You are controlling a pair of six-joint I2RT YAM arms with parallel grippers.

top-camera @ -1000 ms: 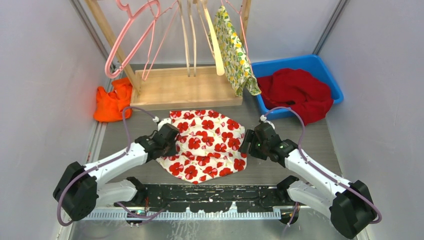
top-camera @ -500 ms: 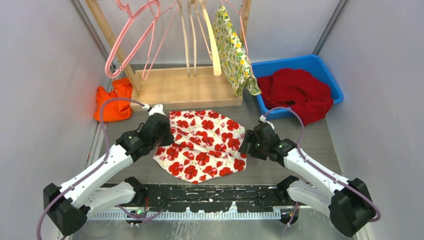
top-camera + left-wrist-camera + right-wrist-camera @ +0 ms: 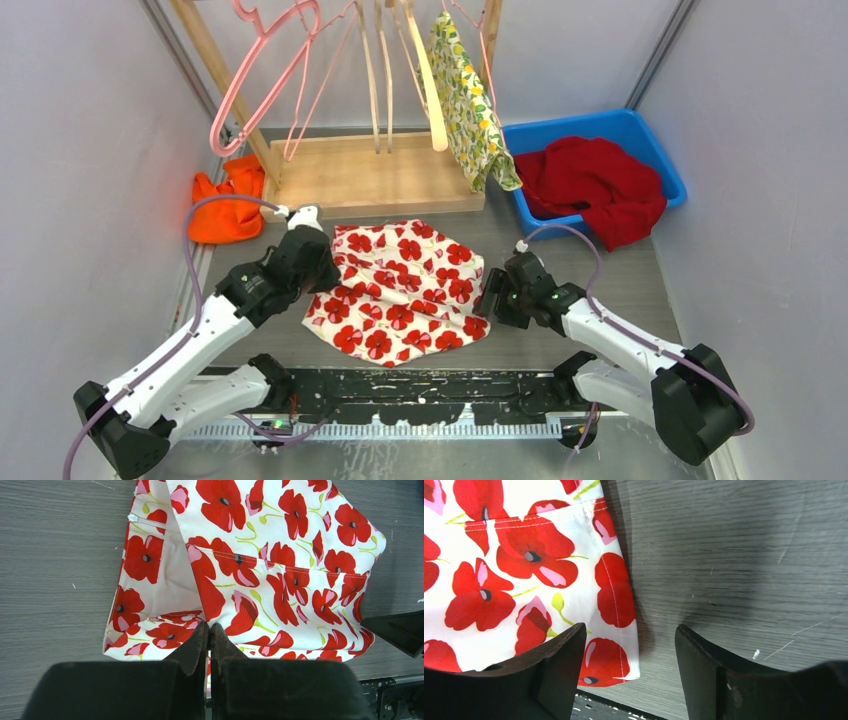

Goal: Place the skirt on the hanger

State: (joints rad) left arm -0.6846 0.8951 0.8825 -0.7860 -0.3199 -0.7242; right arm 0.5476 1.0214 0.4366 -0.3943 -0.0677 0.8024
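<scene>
Two arms, the left raised and the right down at table (image 3: 620, 275) level, one at each side of the skirt (image 3: 405, 290). The skirt, white with red poppies, lies mostly flat on the grey table, in front of the wooden rack base (image 3: 370, 175) and not on any hanger. The left gripper (image 3: 320, 268) sits at the skirt's left edge. In the left wrist view its jaws are pressed together at the tips (image 3: 209, 630) with the fabric's near-left edge pinched between them, and the cloth (image 3: 280, 555) bunches into folds right at the tips. The waistband opening with a white zipper pull (image 3: 132, 517) shows at upper left. The right gripper (image 3: 492, 298) is at the skirt's right hem with its jaws apart (image 3: 630, 630). One finger (image 3: 549, 670) is over the printed fabric (image 3: 514, 570), the other finger (image 3: 724, 675) is over bare table, and the hem corner lies between them, so nothing is gripped. Cannot tell if that finger touches the cloth. On the rack, a pink hanger (image 3: 262, 70) hangs at left, bare wooden hangers (image 3: 432, 95) hang mid-rail, and a lemon-print garment (image 3: 468, 100) hangs at right. An orange cloth (image 3: 225, 205) is heaped left of the rack base. A blue bin (image 3: 655, 140) at back right holds a red cloth (image 3: 590, 185) that spills over its front rim.
</scene>
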